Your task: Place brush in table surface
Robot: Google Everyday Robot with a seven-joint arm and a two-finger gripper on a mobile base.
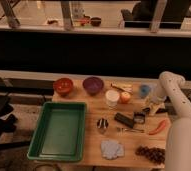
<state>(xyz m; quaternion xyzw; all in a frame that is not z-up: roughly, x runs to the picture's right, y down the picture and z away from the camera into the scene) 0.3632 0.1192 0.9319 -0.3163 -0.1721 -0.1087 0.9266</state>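
The brush [140, 117] lies on the light-brown table surface [91, 112] at the right, its squarish dark head with a pale centre pointing left and its slim handle running up-right toward my gripper. My gripper [153, 107] hangs from the white arm [168, 85] right over the handle end, between the blue cup and the carrot. It is closed on the handle.
A green tray [59, 131] fills the left side. Behind are a red bowl [63, 86], a purple bowl [93, 85], a white cup [111, 97], an orange fruit [125, 97] and a blue cup [145, 90]. In front lie a black block [124, 120], a silvery utensil [130, 130], a carrot [158, 127], grapes [150, 153] and a cloth [111, 149].
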